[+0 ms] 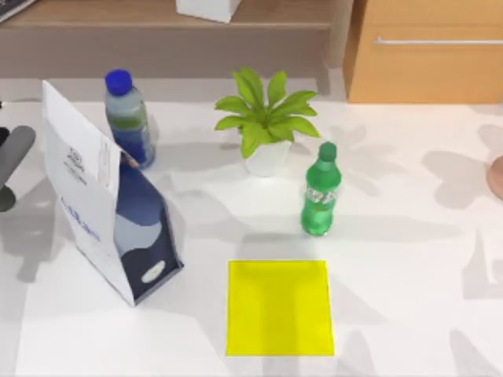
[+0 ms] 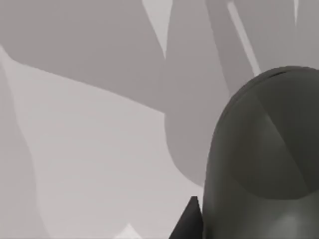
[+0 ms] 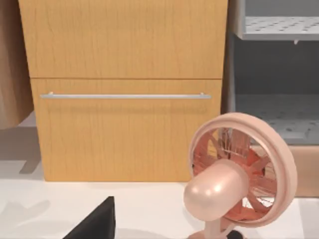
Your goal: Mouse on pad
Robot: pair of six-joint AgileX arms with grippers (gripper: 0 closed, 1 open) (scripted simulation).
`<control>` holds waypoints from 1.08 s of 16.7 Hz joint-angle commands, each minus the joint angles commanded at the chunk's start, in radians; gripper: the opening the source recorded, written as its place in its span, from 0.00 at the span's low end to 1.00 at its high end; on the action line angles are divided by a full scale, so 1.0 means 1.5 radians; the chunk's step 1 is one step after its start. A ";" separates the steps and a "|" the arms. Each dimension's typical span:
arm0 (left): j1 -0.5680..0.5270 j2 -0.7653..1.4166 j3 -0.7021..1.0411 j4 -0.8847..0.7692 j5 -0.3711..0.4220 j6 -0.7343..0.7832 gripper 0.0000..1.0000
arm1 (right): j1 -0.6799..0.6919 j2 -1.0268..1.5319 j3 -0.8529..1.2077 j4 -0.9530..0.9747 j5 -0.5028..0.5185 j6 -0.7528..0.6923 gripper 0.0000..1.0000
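While pad (image 1: 280,308) lies bare, mouse (image 2: 264,159) (seemingly) nears left wrist.

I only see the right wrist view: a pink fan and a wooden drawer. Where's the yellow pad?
Observer: In the top view it's near the bottom edge, about the middle. The pad lies flat with nothing on it.
Child: What's next to it?
Observer: A green bottle stands upright just behind its right corner.
Child: So where's the thing that goes on it?
Observer: The mouse is probably the dark grey rounded shape close up in the left wrist view. The left gripper is at the table's left edge, well apart from the pad.
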State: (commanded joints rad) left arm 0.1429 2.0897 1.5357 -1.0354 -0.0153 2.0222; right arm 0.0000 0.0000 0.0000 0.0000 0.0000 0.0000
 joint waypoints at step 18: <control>-0.184 -0.180 0.228 -0.049 0.073 0.019 0.00 | 0.000 0.000 0.000 0.000 0.000 0.000 1.00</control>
State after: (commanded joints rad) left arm -0.1338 1.8204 1.8779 -1.1093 0.0948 2.0503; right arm 0.0000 0.0000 0.0000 0.0000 0.0000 0.0000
